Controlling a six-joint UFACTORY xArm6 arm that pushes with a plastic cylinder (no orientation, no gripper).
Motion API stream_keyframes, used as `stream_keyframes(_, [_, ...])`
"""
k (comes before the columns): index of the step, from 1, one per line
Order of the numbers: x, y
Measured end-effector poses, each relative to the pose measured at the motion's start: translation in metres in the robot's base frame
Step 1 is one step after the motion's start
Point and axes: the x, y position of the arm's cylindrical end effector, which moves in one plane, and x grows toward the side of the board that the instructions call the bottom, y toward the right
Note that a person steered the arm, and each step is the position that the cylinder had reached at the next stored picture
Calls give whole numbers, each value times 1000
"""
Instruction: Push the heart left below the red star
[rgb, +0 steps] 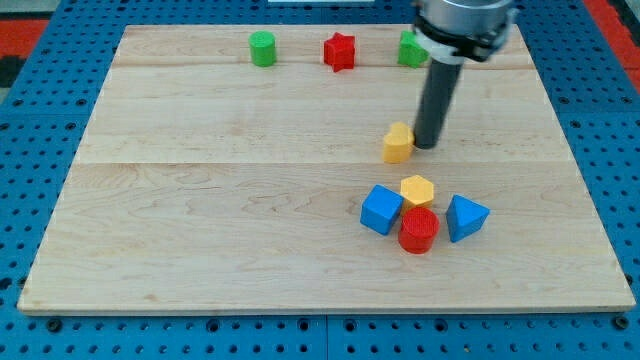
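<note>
On the view's left, near the top edge of the wooden board (200, 200), stands a green cylinder (262, 48). A bit to its right, in the same top row, is the red star (340, 51). Farther right is another green block (410, 48), partly hidden behind the arm, so its shape is hard to tell.

Lower down, near the middle of the board, sits the yellow heart (398, 142). It is below the red star but off to the star's right. The rod's tip (428, 146) is right beside the heart on the heart's right side, touching it or almost touching. The rod is a plain stick with nothing to open or close, and it holds nothing.

Below the heart is a small huddle of blocks: a blue cube (381, 209), a yellow hexagon (417, 189), a red cylinder (419, 230) and a blue triangle (466, 217). They sit close together, apart from the heart.

The job looks only partly done. The tip is on the correct side for a push to the left, but the heart needs to slide farther left until it sits under the red star.
</note>
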Motion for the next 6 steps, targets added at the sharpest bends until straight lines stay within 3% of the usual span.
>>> stream_keyframes(1, [27, 42])
stream_keyframes(3, [18, -80])
stream_keyframes(5, [-55, -108])
stream_keyframes(6, [-51, -97])
